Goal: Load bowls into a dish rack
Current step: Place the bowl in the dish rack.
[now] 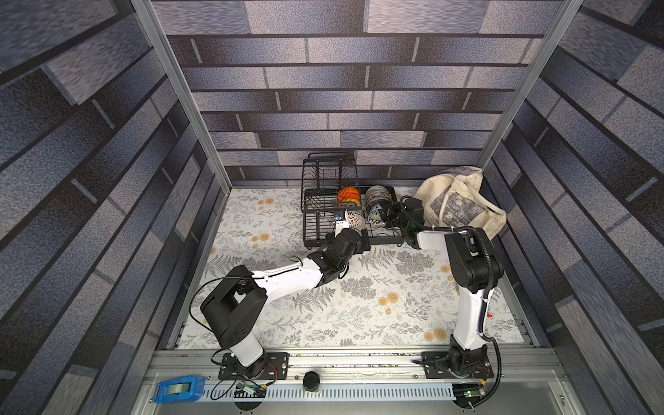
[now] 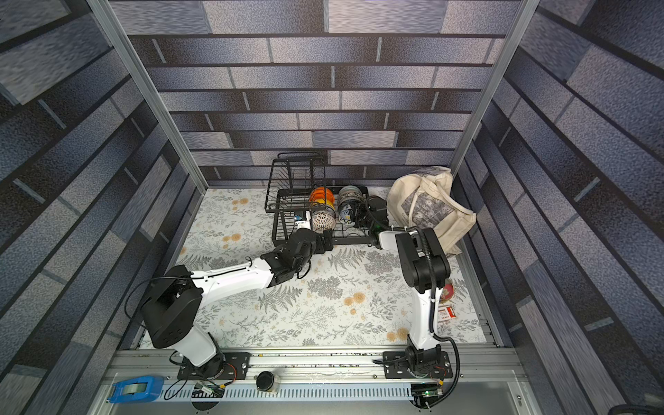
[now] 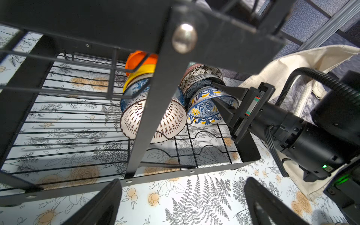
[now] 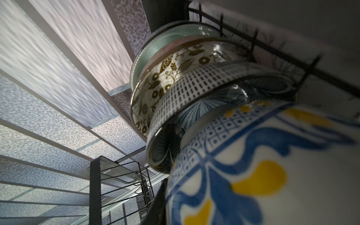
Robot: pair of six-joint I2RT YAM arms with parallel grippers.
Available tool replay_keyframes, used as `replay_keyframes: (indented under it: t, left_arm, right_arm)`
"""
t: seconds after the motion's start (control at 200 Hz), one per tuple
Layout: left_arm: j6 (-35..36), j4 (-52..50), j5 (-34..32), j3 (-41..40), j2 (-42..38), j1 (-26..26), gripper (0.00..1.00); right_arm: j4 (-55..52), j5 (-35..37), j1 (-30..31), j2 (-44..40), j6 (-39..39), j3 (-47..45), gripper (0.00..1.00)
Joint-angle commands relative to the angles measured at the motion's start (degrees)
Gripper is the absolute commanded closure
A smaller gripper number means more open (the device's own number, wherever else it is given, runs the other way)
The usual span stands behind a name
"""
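So the dish rack sits upper middle in both top views, at the far end of the floral table against the back wall. The bowls are in its lower tier, standing on edge in 2 rows.

In the left wrist view, 1 row runs orange bowl, yellow bowl, blue floral bowl, then the white lattice bowl nearest the camera. The row to its right goes leafy bowl, dotted bowl, dark blue bowl, with the blue-yellow bowl at the front.

The right gripper reaches in from the right of that frame with 1 finger behind the blue-yellow bowl's wall and 1 across its front. Honestly can't tell if it's pinching the rim or loose around it. The left gripper hangs well up just in front of the rack's front edge, jaws spread wide with nothing between them.

What's in the way: a rack upright cuts straight across the lattice bowl in the left wrist view. The lower right of the right wrist view is filled by the blurry blue-yellow bowl.

Around it, a cream tote bag slumps just right of the rack, behind the right arm. A blue tape dispenser and a black round thing sit on the metal rail at the bottom. A top view also shows a red tin and a small red-and-white box beside the right arm.
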Motion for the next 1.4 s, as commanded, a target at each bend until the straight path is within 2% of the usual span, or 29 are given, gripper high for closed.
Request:
replay_keyframes:
  t: [0.0,0.441,0.676,0.917,0.957,1.022,1.062,1.097,1.393]
  left_arm:
    - [-0.4,-0.6,-0.3,-0.3,-2.7,-0.1,0.0]
    - [-0.2,-0.8,-1.2,-0.6,-3.7,-0.5,0.0]
    - [-0.2,-1.6,-1.4,-0.3,-4.2,-0.8,0.0]
    - [-0.2,-2.2,-1.8,-0.3,-4.5,-1.3,0.0]
    - [-0.1,-2.4,-2.0,-0.4,-4.6,-1.3,0.0]
    - [0.1,-2.6,-2.2,-0.4,-5.0,-1.5,0.0]
    - [0.3,-2.8,-2.4,-0.5,-5.3,-1.5,0.0]
    - [0.3,-3.0,-2.6,-0.7,-5.6,-1.5,0.0]
    - [1.6,-7.7,-2.8,-1.5,-9.0,-0.5,0.0]
  right_arm:
    - [-7.9,-0.8,0.3,-3.1,-0.1,0.1,0.7]
    - [-8.0,-1.0,0.3,-5.0,0.1,-0.8,0.5]
    - [-8.5,-0.9,0.3,-6.6,0.3,-1.9,0.27]
    - [-8.2,-1.2,0.3,-7.8,0.2,-2.9,0.2]
    - [-8.2,-1.2,0.3,-8.1,0.0,-3.2,0.15]
    - [-8.3,-1.0,0.3,-8.8,-0.3,-3.5,0.13]
    - [-8.6,-1.0,0.3,-9.3,-0.7,-3.7,0.05]
    - [-8.9,-1.0,0.3,-9.7,-1.0,-3.7,0.01]
    - [-12.8,-1.6,-0.3,-15.0,-7.0,-4.9,0.0]
